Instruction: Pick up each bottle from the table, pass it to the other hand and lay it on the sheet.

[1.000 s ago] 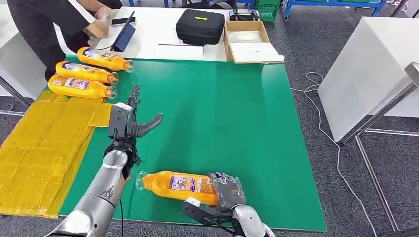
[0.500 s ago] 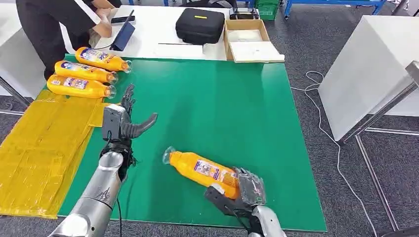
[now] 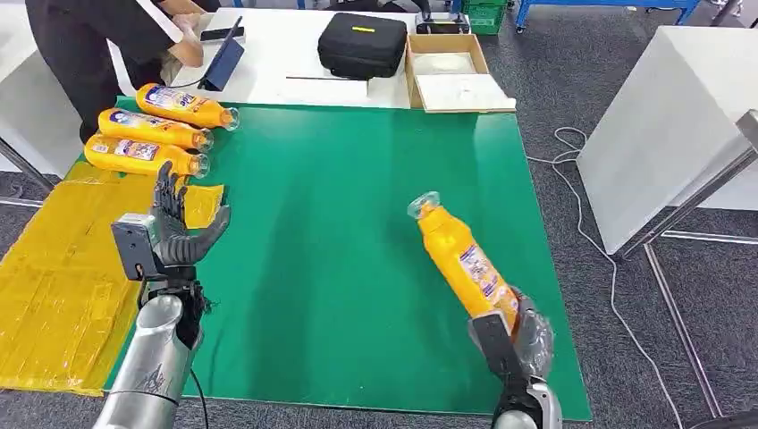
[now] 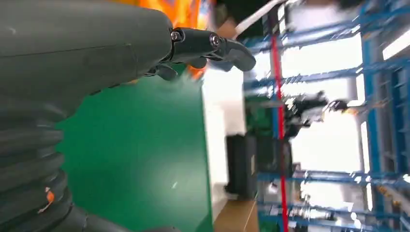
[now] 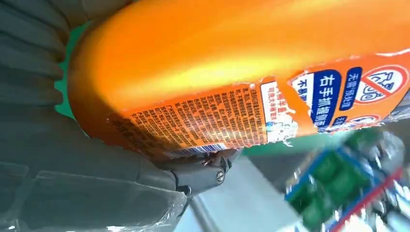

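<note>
My right hand [image 3: 514, 338] grips an orange bottle [image 3: 460, 256] by its base near the front right of the green table [image 3: 357, 223]; the bottle's neck points away and up. The right wrist view shows the same orange bottle [image 5: 251, 72] with its printed label, pressed against the right hand [image 5: 72, 183]. My left hand [image 3: 174, 234] is raised over the table's left edge with fingers spread and nothing in it; the left hand [image 4: 96, 53] is close up in its wrist view. Three orange bottles [image 3: 147, 130] lie side by side at the back left, by the yellow sheet [image 3: 71, 268].
A person [image 3: 98, 45] in dark clothes stands at the back left beside a white table [image 3: 268, 71] with a black case [image 3: 362, 46] and a cardboard box [image 3: 451, 73]. Another white table [image 3: 670, 134] stands at the right. A cable [image 3: 590, 241] lies on the floor.
My right hand has lifted the bottle and swung it from the front middle to the front right, its neck now pointing away. My left hand has drawn back to the left, toward the sheet.
</note>
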Motion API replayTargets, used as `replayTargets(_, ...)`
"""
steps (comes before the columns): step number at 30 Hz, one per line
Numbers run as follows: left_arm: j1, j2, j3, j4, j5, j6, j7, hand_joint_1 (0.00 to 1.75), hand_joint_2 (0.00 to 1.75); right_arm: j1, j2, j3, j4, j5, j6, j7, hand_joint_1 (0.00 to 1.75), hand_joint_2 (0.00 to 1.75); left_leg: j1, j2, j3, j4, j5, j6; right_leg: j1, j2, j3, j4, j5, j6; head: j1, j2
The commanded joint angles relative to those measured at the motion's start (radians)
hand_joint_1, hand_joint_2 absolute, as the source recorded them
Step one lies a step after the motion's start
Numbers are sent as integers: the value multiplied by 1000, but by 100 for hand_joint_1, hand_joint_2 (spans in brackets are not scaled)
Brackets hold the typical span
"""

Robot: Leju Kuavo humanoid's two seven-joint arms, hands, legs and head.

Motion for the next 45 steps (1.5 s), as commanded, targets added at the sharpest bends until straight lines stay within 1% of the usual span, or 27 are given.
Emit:
replayTargets(1,43,68,-58,118,193,-264,144,0,175,-70,32,22,90,-111,-74,-111,175,175,-1,3,6,-2,-2,-3,-1,3,5,-1,-1,0,0,0)
replayTargets(2,43,68,-58,118,193,-264,144,0,175,-70,32,22,90,-111,-74,-111,175,175,0,3,3,-1,-1,-1,0,2,2,-1,0,0,0,0)
replayTargets(8,41,70,-61,117,192,-263,145,0,175,-72,30,23,93,-112,-75,-112,175,175,-1,3,5,-2,-1,-2,-1,3,3,-1,0,0,0,0)
replayTargets(9,41,70,-61,117,192,-263,145,0,175,-72,30,23,93,-112,-75,-112,175,175,0,2,2,-1,0,-1,0,2,1,-1,0,0,0,0)
replayTargets(11,41,71,-64,111,207,-277,153,0,175,-71,25,31,92,-121,-74,-115,175,175,-1,2,4,-1,-1,-2,-1,2,2,-1,0,0,0,0)
replayTargets(12,67,23,-140,36,208,-315,198,0,175,-142,118,137,104,-93,-84,-228,175,175,0,2,3,-1,-1,-2,0,2,2,-1,0,0,0,0)
replayTargets(14,65,17,-163,23,200,-313,201,0,175,-156,139,165,115,-95,-99,-264,175,175,0,2,2,0,-1,-2,0,2,1,0,0,0,0,0)
replayTargets(17,38,13,-203,-2,198,-311,208,0,175,-184,164,225,137,-106,-143,-361,175,175,1,1,0,1,-1,-2,1,1,0,1,0,0,0,0)
replayTargets(19,7,8,-237,-32,202,-316,232,0,175,-212,172,267,166,-106,-142,-366,175,175,0,0,2,1,-1,-3,0,0,1,1,-1,0,0,0)
replayTargets(21,-19,-2,-263,-53,202,-318,254,0,175,-230,179,285,198,-96,-147,-370,175,175,1,0,-1,1,0,-2,1,0,-1,1,0,0,0,0)
replayTargets(25,-56,-20,-304,-73,221,-317,284,0,175,-262,193,301,256,-106,-151,-388,175,175,1,-4,0,2,0,-3,1,-5,0,2,-1,0,0,0)
replayTargets(27,-67,-22,-319,-81,233,-314,290,0,175,-273,195,311,273,-109,-151,-395,175,175,1,-3,1,1,0,-3,1,-3,1,1,-1,0,0,0)
replayTargets(32,-83,-25,-331,-87,261,-325,296,0,175,-284,198,325,285,-103,-155,-395,175,175,0,-2,3,0,0,-4,0,-2,3,1,-2,0,0,0)
replayTargets(33,-83,-25,-331,-87,261,-325,296,0,175,-284,198,325,285,-103,-155,-395,175,175,1,-2,0,0,1,-3,1,-2,1,1,0,0,0,0)
replayTargets(34,-83,-25,-331,-87,261,-325,296,0,175,-284,198,325,285,-103,-155,-395,175,175,0,-3,4,1,-1,-4,0,-3,4,2,-3,0,0,0)
replayTargets(36,-83,-25,-331,-87,261,-325,296,0,175,-284,198,325,285,-103,-155,-395,175,175,1,-2,1,0,1,-3,0,-2,0,0,0,0,0,0)
replayTargets(40,-83,-25,-331,-87,261,-325,296,0,175,-284,198,325,285,-103,-155,-395,175,175,0,-2,3,0,0,-4,0,-2,2,1,-1,0,0,0)
replayTargets(42,-83,-25,-331,-87,261,-325,296,0,175,-284,198,325,285,-103,-155,-395,175,175,1,-1,0,0,1,-3,1,-1,0,0,0,0,0,0)
replayTargets(45,-83,-25,-331,-87,261,-325,296,0,175,-284,198,325,285,-103,-155,-395,175,175,0,-2,2,0,0,-3,0,-2,2,1,-1,0,0,0)
